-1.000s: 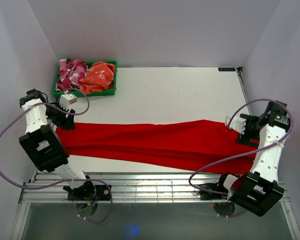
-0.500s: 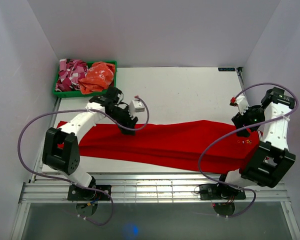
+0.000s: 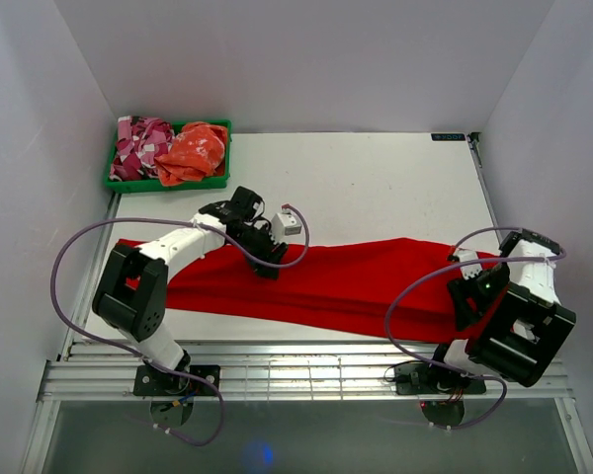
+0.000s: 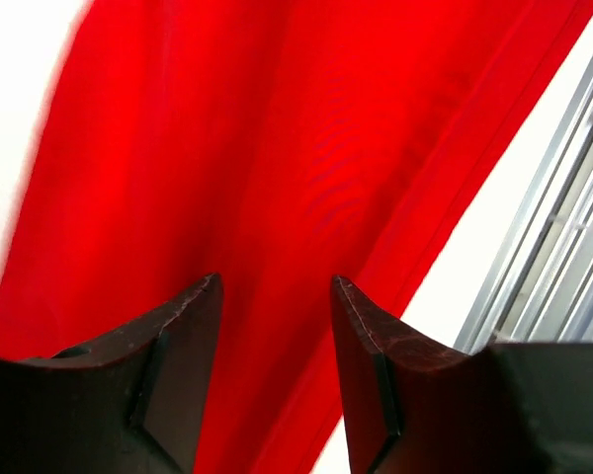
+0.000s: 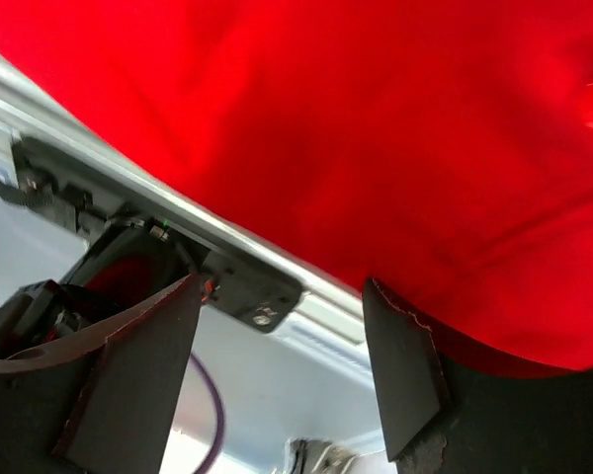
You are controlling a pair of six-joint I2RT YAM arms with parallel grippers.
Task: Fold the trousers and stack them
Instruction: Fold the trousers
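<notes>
Left gripper (image 4: pixel 274 286) and right gripper (image 5: pixel 282 281) have closed in over the trousers (image 3: pixel 356 281), jaws spread, probably empty; I'd pinch an edge next.

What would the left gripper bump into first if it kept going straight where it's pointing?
Most likely the red trousers. In the left wrist view the left gripper is open, with only that red cloth straight ahead of it. How far off the cloth lies is hard to judge.
</notes>
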